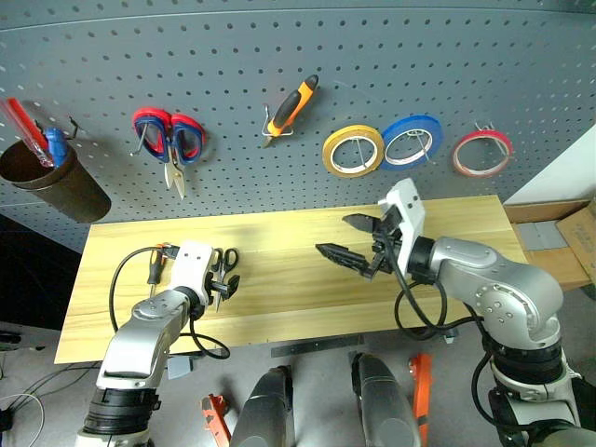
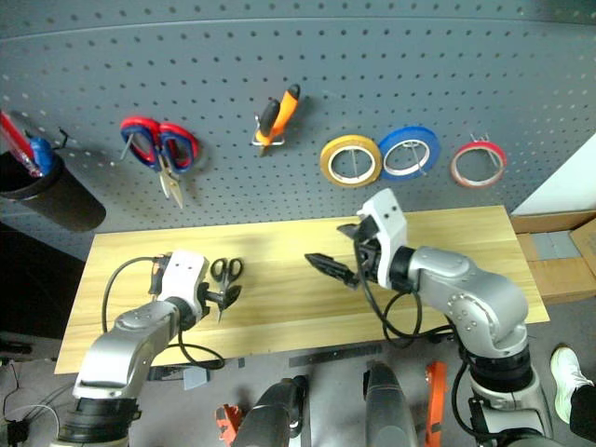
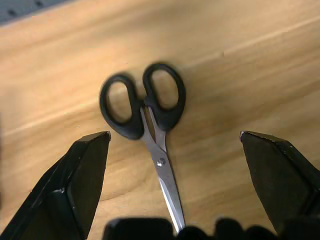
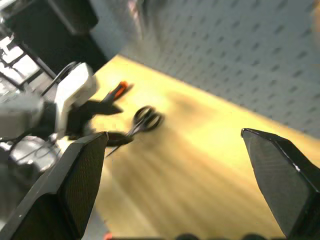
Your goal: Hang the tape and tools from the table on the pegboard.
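— Where are the black-handled scissors (image 3: 148, 131)?
— Flat on the counter (image 1: 298, 244), between my left end effector (image 1: 222, 285)'s spread fingers. The red tape (image 1: 482, 154) hangs on the pegboard (image 1: 372, 65).
— And the right end effector (image 1: 349, 238)?
— Wide, empty, above the counter; its wrist view is blurry, I think.

1. A grey floor (image 1: 28, 372) lies below the near edge, with loose cables on it, out past the left pincer (image 1: 226, 284).
2. A cardboard box (image 1: 573, 247) sits well beyond the right pincer (image 1: 352, 240), off the far end.
3. A pale wall (image 1: 568, 168) rises behind that box.
4. Lighting is even and soft.
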`<act>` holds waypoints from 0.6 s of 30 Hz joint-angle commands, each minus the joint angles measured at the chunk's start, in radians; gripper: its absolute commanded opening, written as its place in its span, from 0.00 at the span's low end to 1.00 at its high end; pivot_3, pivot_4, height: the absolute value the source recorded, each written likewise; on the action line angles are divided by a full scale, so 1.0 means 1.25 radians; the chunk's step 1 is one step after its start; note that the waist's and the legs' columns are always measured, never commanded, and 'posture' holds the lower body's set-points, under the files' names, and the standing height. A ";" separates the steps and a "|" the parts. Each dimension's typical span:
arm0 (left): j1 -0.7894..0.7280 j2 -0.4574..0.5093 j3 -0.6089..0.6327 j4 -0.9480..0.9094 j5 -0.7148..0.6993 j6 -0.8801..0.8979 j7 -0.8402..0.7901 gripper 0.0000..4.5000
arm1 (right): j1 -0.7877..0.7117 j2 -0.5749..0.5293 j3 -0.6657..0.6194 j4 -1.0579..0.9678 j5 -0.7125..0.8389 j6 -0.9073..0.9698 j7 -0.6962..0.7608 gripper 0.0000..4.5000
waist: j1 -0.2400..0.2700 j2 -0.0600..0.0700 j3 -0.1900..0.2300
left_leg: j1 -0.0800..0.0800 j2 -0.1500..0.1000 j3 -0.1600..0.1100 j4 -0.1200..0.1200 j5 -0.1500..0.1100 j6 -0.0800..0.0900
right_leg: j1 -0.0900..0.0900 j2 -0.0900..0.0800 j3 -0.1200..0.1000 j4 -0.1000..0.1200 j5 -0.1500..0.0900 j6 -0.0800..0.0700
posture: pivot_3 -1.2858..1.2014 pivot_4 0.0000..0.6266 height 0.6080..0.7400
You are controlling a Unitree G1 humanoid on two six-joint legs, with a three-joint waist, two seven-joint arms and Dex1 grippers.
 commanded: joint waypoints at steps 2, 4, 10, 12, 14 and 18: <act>-0.026 -0.020 0.031 0.046 -0.002 0.069 0.026 1.00 | 0.004 0.020 0.025 -0.047 0.006 0.019 -0.034 0.99 | 0.001 -0.001 -0.001 | 0.000 0.000 0.000 0.000 0.000 0.000 | 0.000 0.000 0.000 0.000 0.000 0.000 | 0.50 0.48 1.00; -0.049 -0.031 0.039 0.077 0.000 0.087 0.037 1.00 | 0.008 0.017 0.045 -0.055 0.008 0.031 -0.037 0.99 | 0.003 -0.001 -0.001 | 0.000 0.000 0.000 0.000 0.000 0.000 | 0.000 0.000 0.000 -0.001 0.000 0.000 | 0.50 0.48 1.00; -0.100 -0.050 0.036 0.169 0.005 0.111 0.048 1.00 | 0.000 -0.019 0.119 -0.070 -0.015 0.038 -0.036 0.99 | 0.008 -0.002 -0.002 | 0.000 0.000 0.000 0.000 0.000 0.000 | 0.000 0.000 0.000 -0.001 0.000 0.000 | 0.50 0.49 1.00; -0.111 -0.055 0.032 0.188 0.006 0.108 0.047 1.00 | -0.004 -0.030 0.142 -0.073 -0.024 0.037 -0.034 0.99 | 0.008 -0.002 -0.003 | 0.000 0.000 0.000 0.000 0.000 0.000 | 0.000 0.000 0.000 -0.001 0.000 0.000 | 0.50 0.49 1.00; -0.118 -0.059 0.032 0.198 0.007 0.105 0.047 1.00 | -0.007 -0.042 0.160 -0.076 -0.033 0.033 -0.028 0.99 | 0.008 -0.002 -0.005 | 0.000 0.000 0.000 0.000 0.000 0.000 | 0.000 0.000 0.000 0.000 0.000 0.000 | 0.49 0.49 1.00; -0.122 -0.065 0.041 0.204 0.007 0.098 0.050 0.91 | -0.011 -0.054 0.177 -0.077 -0.045 0.024 -0.020 1.00 | 0.011 -0.002 -0.008 | 0.000 0.000 0.000 0.000 0.000 0.000 | 0.001 0.000 0.000 -0.001 0.000 0.000 | 0.49 0.49 1.00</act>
